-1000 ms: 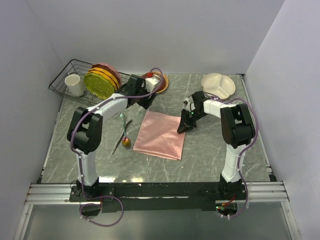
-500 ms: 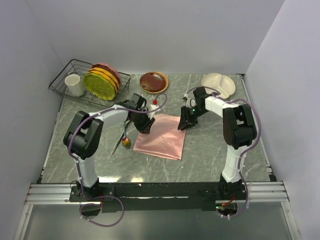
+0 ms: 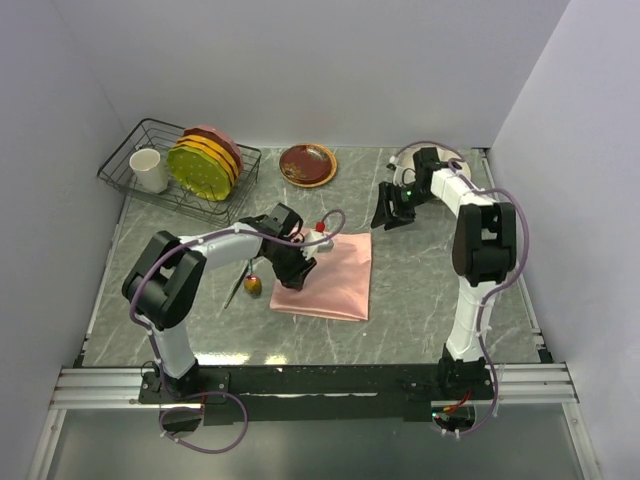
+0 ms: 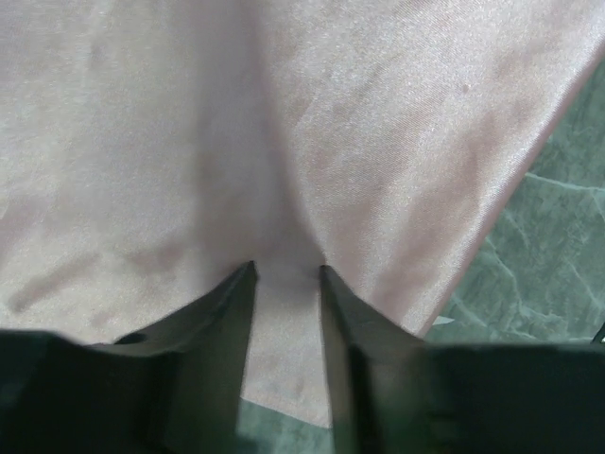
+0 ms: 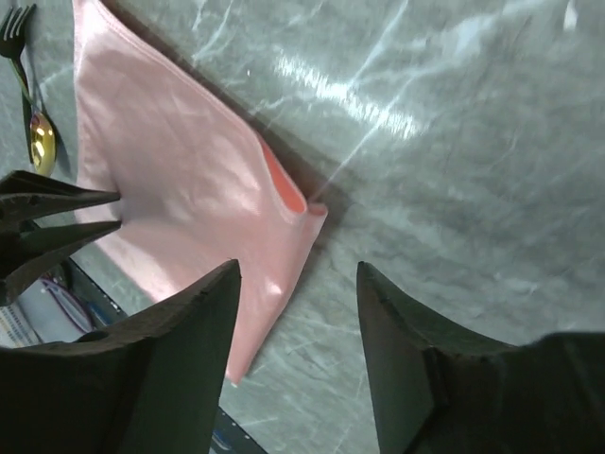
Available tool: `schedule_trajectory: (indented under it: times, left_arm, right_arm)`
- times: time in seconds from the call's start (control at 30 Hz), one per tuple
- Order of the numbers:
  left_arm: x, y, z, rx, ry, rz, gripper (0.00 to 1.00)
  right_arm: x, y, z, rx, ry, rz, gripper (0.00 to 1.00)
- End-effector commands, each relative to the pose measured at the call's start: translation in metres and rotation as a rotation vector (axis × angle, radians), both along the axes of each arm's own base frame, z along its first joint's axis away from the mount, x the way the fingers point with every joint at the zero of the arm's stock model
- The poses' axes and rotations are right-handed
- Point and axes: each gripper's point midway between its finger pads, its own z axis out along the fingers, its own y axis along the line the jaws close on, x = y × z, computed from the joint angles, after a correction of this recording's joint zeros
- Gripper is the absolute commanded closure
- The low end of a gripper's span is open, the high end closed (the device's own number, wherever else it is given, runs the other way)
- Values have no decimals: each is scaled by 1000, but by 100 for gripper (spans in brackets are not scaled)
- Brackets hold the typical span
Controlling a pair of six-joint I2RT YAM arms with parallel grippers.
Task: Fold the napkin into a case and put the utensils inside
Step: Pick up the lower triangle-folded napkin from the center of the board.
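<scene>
The napkin (image 3: 335,275) lies folded as a salmon-pink rectangle mid-table. My left gripper (image 3: 297,270) is down on its left edge. In the left wrist view the gripper (image 4: 284,272) stands narrow, with the cloth (image 4: 284,113) gathered into a crease between its tips. My right gripper (image 3: 385,220) hangs open, off the cloth to the back right. Its wrist view shows that gripper (image 5: 298,267) over bare table beside the napkin's (image 5: 170,170) corner. The utensils (image 3: 250,285) lie just left of the cloth: a fork (image 5: 14,28) and a gold spoon (image 5: 41,142).
A wire dish rack (image 3: 120,165) at the back left holds a cup (image 3: 148,170) and upright plates (image 3: 205,160). A brown plate (image 3: 307,164) lies at the back centre. The table's marbled top (image 3: 420,290) shows right of the napkin.
My left gripper came forward from near the brown plate onto the napkin's left edge and narrowed. My right gripper opened, let go of the napkin's right corner and drew away to the back right.
</scene>
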Motion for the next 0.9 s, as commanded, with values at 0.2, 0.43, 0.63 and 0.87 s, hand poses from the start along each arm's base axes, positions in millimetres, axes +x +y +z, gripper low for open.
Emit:
schedule_trajectory:
  times: [0.2,0.43,0.63,0.87]
  left_arm:
    - [33,-27,67,-184,-39,30,46]
    - [57,-17,72,-215,-15,130,45]
    - [73,-8,72,-220,-7,194,45]
    - [74,-3,68,-230,28,238,47]
  right_arm:
    - [4,20,-22,109,113,62,30]
    - [-3,30,-32,182,165,73,37]
    - [-5,37,-38,189,179,90,46]
    - [-4,35,-35,181,144,119,77]
